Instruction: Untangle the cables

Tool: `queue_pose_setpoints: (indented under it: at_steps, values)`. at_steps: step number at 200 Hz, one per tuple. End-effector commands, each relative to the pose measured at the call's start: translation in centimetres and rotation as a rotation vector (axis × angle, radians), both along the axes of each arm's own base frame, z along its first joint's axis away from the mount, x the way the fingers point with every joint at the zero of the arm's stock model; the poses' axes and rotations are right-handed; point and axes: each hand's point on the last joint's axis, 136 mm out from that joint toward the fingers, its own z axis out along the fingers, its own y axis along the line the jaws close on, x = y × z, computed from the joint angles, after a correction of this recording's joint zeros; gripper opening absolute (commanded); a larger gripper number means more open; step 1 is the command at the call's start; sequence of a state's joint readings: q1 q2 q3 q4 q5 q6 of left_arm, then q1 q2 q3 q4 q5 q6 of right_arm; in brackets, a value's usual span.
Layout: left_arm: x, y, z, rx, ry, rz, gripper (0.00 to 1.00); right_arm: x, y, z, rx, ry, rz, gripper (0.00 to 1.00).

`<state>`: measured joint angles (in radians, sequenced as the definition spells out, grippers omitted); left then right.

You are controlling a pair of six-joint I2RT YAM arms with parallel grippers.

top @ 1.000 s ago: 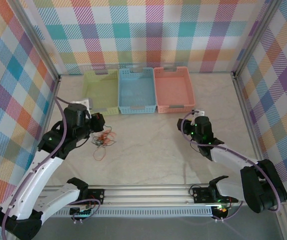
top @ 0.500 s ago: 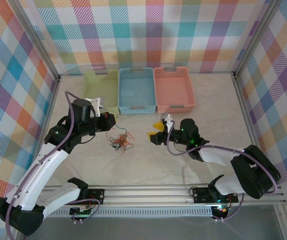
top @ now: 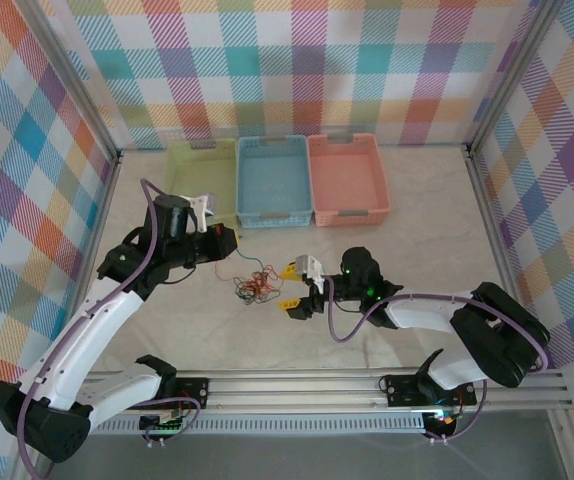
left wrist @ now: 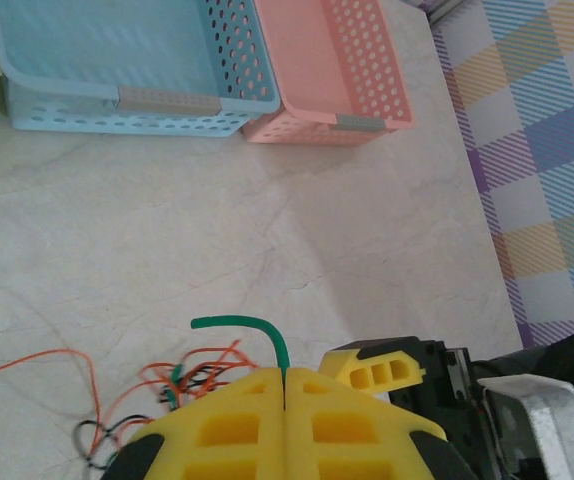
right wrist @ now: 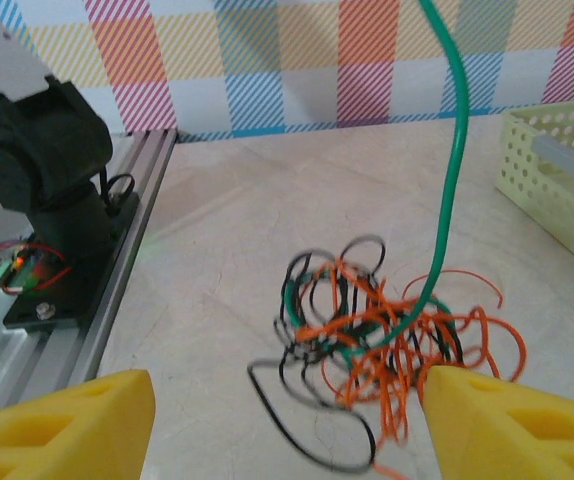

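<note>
Our left tool (left wrist: 283,388) pinched the green cable (left wrist: 232,320); our right tool's (top: 292,286) jaws stood apart beside the tangle (right wrist: 367,335). Grabbing everything together could tighten it.

The left arm (top: 87,335) and right arm (top: 429,312) use white link shells with black joint housings. A purple cable (top: 150,205) runs along the outside of each arm. The bases (top: 172,383) are black. The left gripper (left wrist: 282,380) and right gripper (right wrist: 287,400) carry blocky yellow fingers (left wrist: 257,395) with rectangular recesses in their faces. Small green lamps (top: 349,270) glow on the right arm's black wrist housing.
</note>
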<state>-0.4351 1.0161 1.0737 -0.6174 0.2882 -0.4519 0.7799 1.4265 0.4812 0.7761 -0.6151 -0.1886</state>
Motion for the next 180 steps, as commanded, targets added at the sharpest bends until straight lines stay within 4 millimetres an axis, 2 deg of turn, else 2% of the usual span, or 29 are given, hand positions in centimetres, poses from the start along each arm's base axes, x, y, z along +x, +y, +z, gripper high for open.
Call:
queue_pose_setpoints:
  at_steps: [1, 39, 75, 131, 180]
  values:
    - [0.2, -0.4, 0.5, -0.027, -0.013, -0.013, 0.00, -0.6, 0.8, 0.2, -0.006, -0.089, 0.073, 0.71]
    - [0.1, -0.2, 0.3, -0.021, -0.011, -0.011, 0.00, -1.2, 1.4, -0.5, -0.023, -0.122, 0.103, 0.69]
    - [0.0, -0.4, 0.2, -0.028, -0.005, -0.015, 0.00, -0.9, 1.7, -1.0, -0.047, -0.132, 0.084, 0.67]
    - [0.1, -0.7, 1.0, -0.040, -0.016, -0.021, 0.00, -0.9, 2.0, -1.8, -0.075, -0.146, 0.088, 0.53]
    - [0.1, -0.7, 0.8, -0.041, -0.010, -0.018, 0.00, -1.0, 2.0, -2.0, -0.082, -0.150, 0.088, 0.47]
